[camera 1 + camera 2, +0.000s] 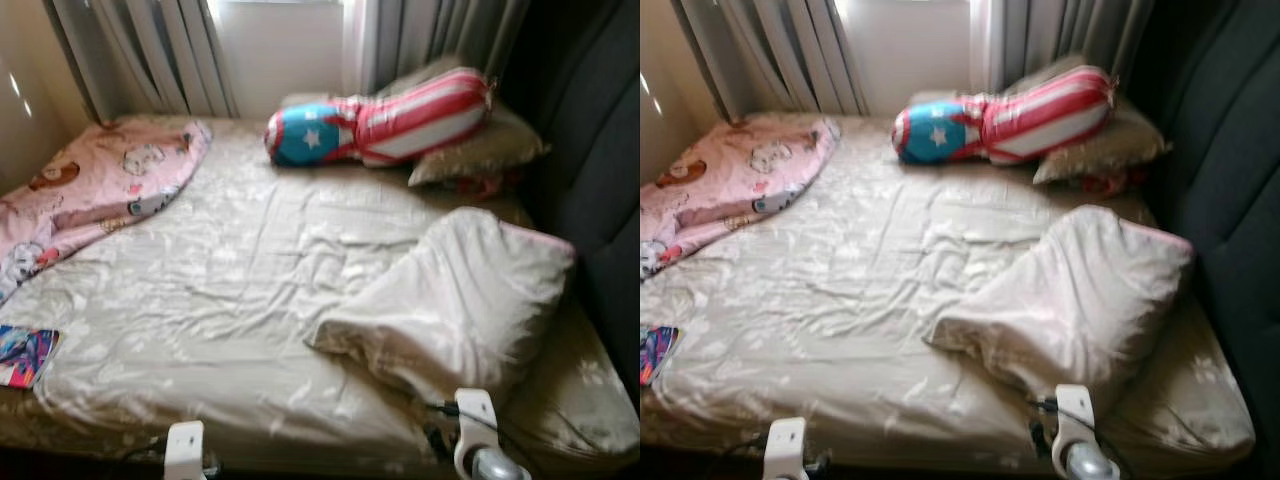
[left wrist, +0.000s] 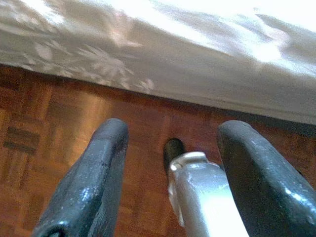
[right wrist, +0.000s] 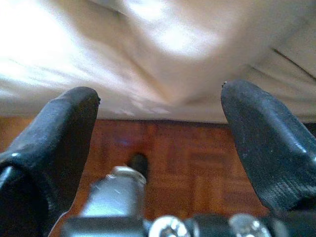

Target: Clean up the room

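Observation:
A bed [image 1: 230, 300] with a crumpled beige sheet lies before me. A beige pillow [image 1: 455, 300] lies askew on its right side near the front edge. At the head rests a red, white and blue star bolster [image 1: 380, 125] on other pillows [image 1: 480, 155]. A pink printed blanket [image 1: 95, 190] is bunched at the left. My left arm [image 1: 185, 445] and right arm [image 1: 478, 440] hang low at the bed's front edge. The left gripper [image 2: 173, 131] is open over the wooden floor [image 2: 59, 118]. The right gripper [image 3: 160, 94] is open too, facing the bed's side [image 3: 163, 44].
A colourful flat item [image 1: 25, 355] lies at the bed's front left corner. Grey curtains [image 1: 150, 50] and a bright window stand behind the bed. A dark upholstered wall [image 1: 600, 180] runs along the right. Parquet floor [image 3: 197, 158] lies below the bed edge.

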